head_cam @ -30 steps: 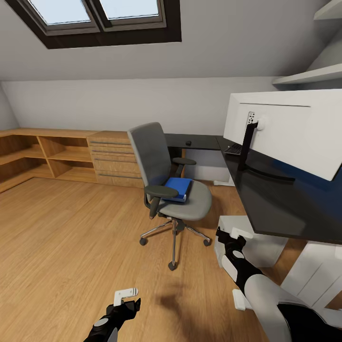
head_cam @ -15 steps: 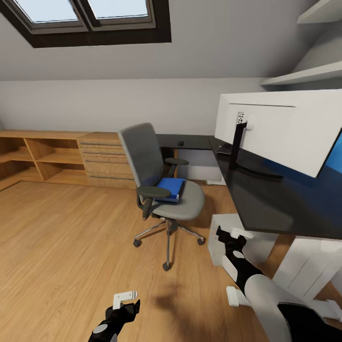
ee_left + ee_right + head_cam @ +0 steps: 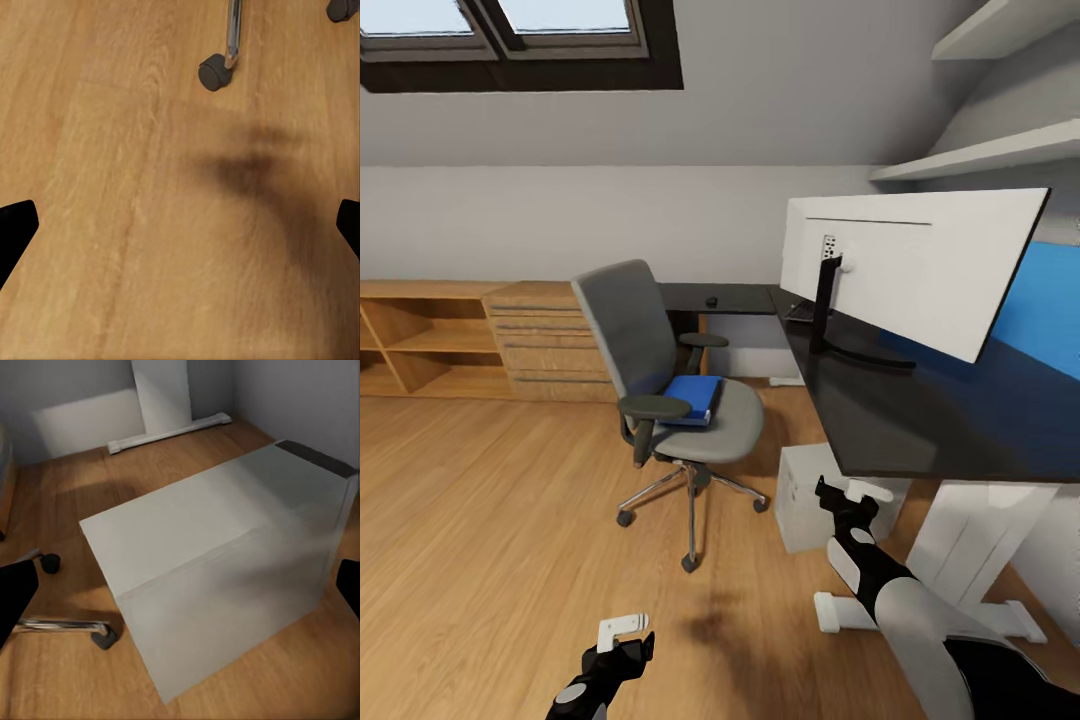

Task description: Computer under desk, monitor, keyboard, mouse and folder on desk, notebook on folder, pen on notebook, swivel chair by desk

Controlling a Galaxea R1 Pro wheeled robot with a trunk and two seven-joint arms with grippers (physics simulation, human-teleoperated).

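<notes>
Counting one swivel chair; one folder; one monitor

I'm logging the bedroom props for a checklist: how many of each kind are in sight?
swivel chair: 1
folder: 1
monitor: 1
desk: 1
white box under the desk: 1
Total: 5

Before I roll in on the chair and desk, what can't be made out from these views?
- Monitor: head view shows its white back; the screen faces away.
- Keyboard: mostly hidden behind the monitor's edge.
- Small dark object on the far desk: too small to identify.
- Folder on the swivel chair: the armrest covers one corner.
</notes>
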